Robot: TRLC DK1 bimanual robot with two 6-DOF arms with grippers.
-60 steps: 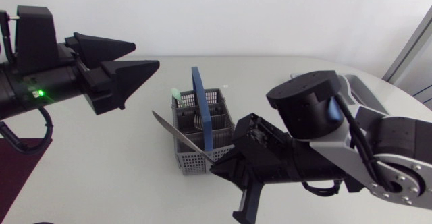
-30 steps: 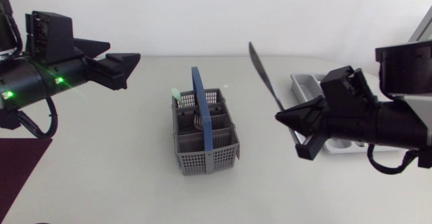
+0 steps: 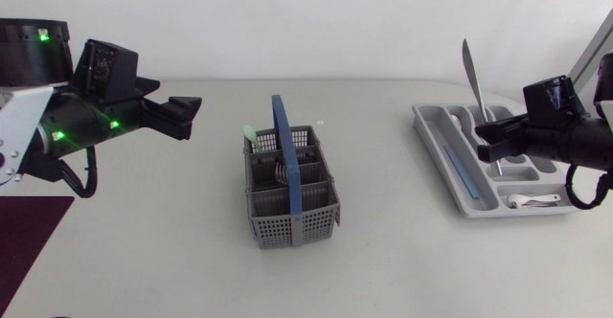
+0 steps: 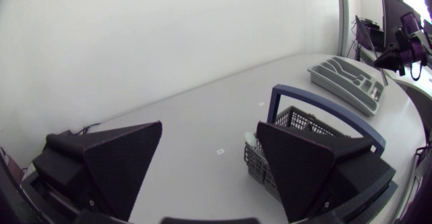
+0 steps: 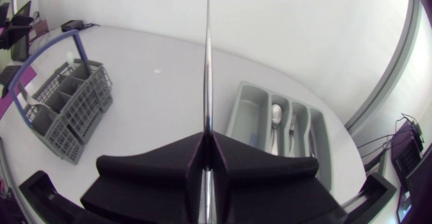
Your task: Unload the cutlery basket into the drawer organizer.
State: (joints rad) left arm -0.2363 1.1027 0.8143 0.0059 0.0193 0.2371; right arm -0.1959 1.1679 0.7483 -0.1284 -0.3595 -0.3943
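Knife (image 3: pixel 474 79), blade up, sits clenched in the right end effector (image 3: pixel 485 138) above the organizer (image 3: pixel 442 126), where a tilted or early release could bounce it out onto the desk (image 3: pixel 383 261); beyond the basket (image 3: pixel 287 217) from the organizer, the left end effector (image 3: pixel 190 117) hangs released.

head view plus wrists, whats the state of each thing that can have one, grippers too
cutlery basket: upright on the table, handle raised, cutlery inside
drawer organizer: flat on the table, partly filled
knife: held clear of the table, blade pointing up
right gripper: shut on the knife, over the drawer organizer
left gripper: open, empty, off to the side of the cutlery basket
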